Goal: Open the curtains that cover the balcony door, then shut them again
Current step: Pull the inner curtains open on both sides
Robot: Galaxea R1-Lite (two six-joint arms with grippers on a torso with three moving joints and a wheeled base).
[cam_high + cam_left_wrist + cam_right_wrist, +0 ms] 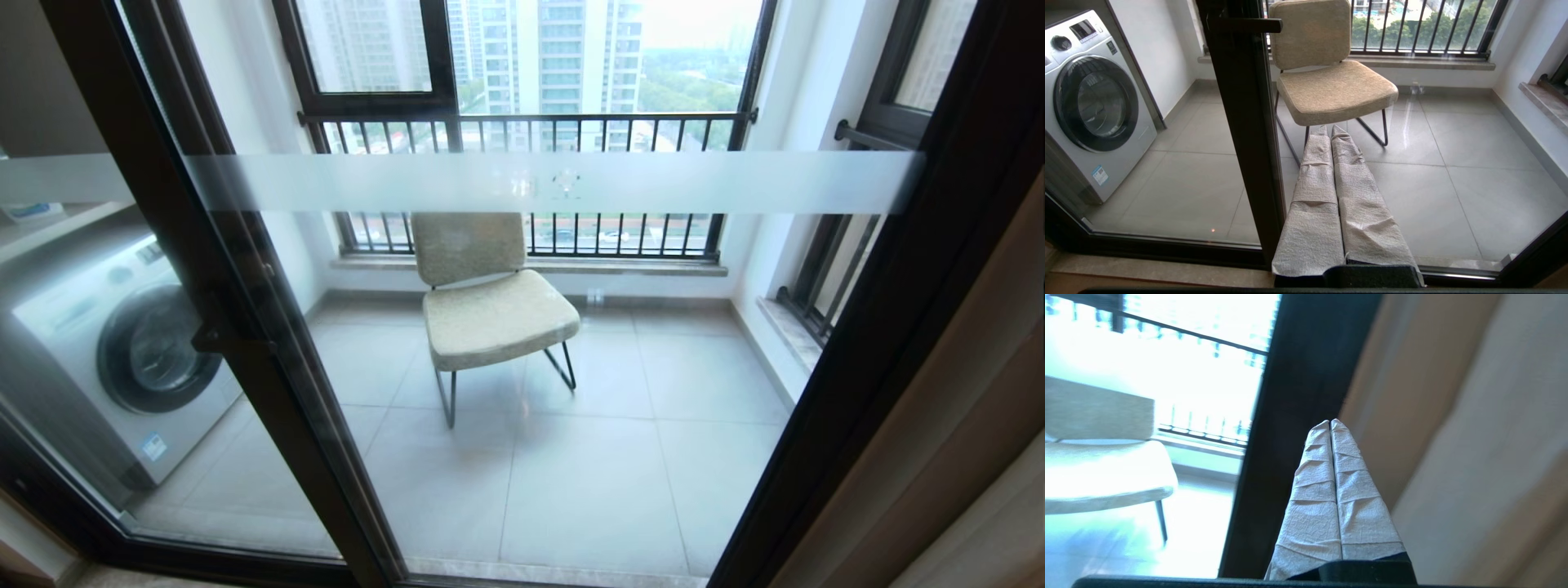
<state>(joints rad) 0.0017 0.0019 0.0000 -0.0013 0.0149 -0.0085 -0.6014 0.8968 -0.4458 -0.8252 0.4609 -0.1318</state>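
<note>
I have the balcony door (522, 181) filling most of the head view: clear glass in thick black frames, a frosted white band running across the upper middle of the frame, and a black handle (214, 336) jutting from the left upright. The curtains (963, 425) sit bunched at the far right edge of that frame, cream-beige cloth in long folds, leaving the glass uncovered. In the right wrist view the same beige fabric (1474, 428) fills the right half of the frame, beside the black door frame.

Through the glass I see a beige padded chair (490, 310) on thin black legs at centre frame, standing on grey floor tiles. A white washing machine (122, 359) sits at lower left; its round door is shut and I cannot tell what is in the drum.

My right gripper (1330, 422) has its wrapped fingers pressed together, empty, tips in front of the black frame just beside the curtain edge. My left gripper (1329, 130) is likewise closed on nothing, pointing toward the chair from the lower middle of its view.
</note>
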